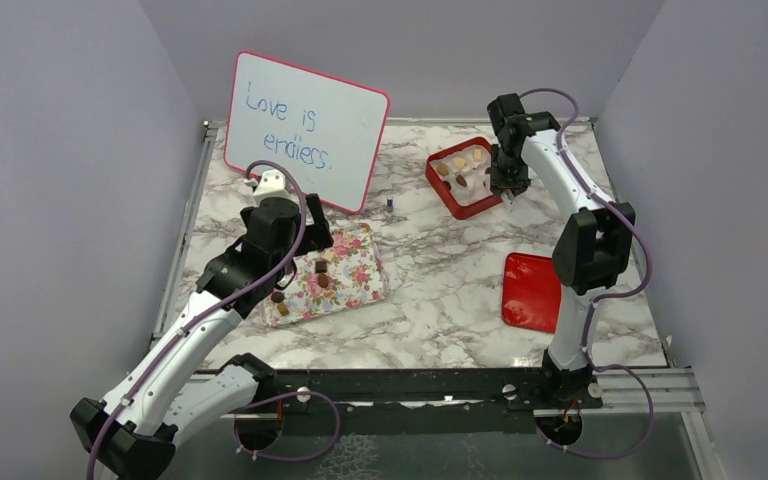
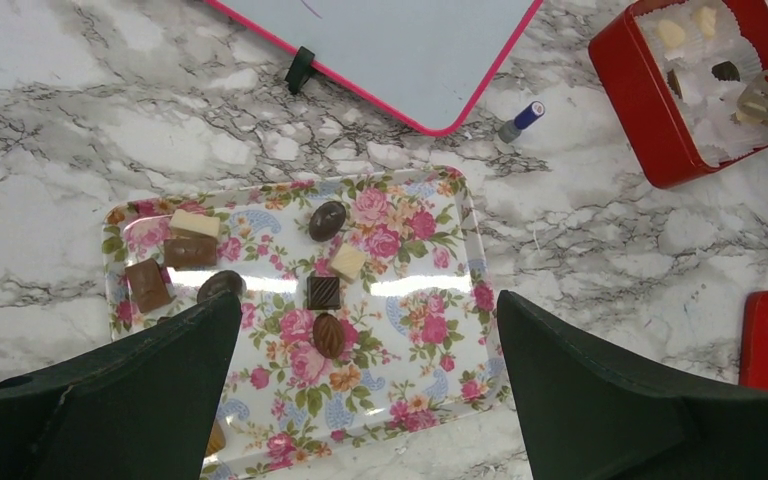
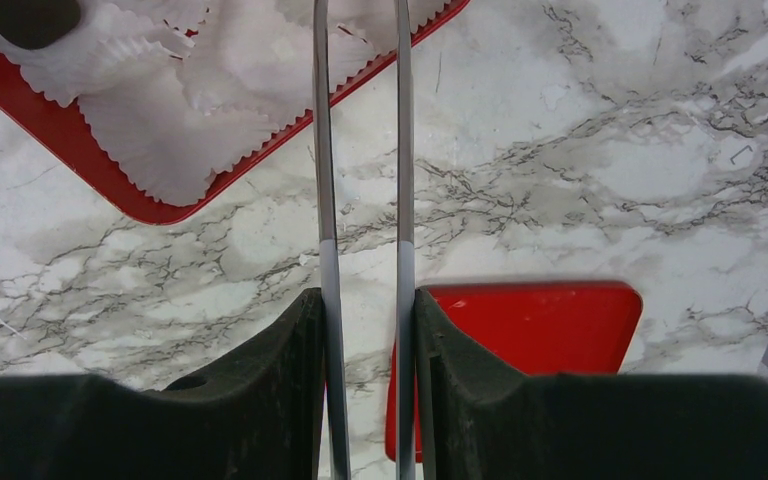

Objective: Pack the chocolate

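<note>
Wide-open left gripper point(image 2: 367, 300) over the chocolate point(image 2: 324, 292); right gripper point(image 3: 363, 300) clamped on tongs point(image 3: 322, 150).
Below the left jaws, pieces lie mid-tray and toward the floral tray's point(image 2: 430, 330) left edge, so the left arm is nearer. The tongs point over the red box's point(image 3: 110, 190) near edge; their tips run off frame, so any load is hidden.

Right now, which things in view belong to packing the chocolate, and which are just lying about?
Job: chocolates, floral tray, red box, red lid, tongs in the right fingers.
Lying about: whiteboard, small marker.
</note>
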Tool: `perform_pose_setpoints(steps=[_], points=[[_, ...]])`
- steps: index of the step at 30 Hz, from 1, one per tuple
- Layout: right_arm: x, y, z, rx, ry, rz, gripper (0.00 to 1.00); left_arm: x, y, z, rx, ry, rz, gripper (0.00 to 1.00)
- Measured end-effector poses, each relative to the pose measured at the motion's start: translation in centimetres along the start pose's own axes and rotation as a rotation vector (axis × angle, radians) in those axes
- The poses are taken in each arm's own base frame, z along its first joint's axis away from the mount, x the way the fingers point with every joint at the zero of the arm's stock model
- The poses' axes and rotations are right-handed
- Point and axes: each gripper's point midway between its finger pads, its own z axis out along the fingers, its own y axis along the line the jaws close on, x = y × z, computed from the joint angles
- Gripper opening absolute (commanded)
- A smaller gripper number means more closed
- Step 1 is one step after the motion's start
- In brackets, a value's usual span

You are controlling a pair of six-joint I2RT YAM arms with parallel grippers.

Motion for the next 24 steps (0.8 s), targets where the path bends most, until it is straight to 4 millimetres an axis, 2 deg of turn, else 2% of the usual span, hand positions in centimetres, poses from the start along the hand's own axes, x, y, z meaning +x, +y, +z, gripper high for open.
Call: perform_pose_setpoints(steps=[11, 21, 24], points=[[0.8, -0.5, -1.1, 0.021, 0.038, 0.021, 0.40, -0.2, -0.2, 0.3, -0.002, 0.004, 0.011, 0.99], [1.4, -0.9, -1.4, 0.036, 0.064, 0.019, 0.41, -0.7, -0.1, -0.3, 0.008, -0.018, 0.025, 0.99], [1.2, -1.0, -2.0, 0.032, 0.061, 0.020, 0.41, -0.8, -0.1, -0.4, 0.010, -0.022, 0.023, 0.99]])
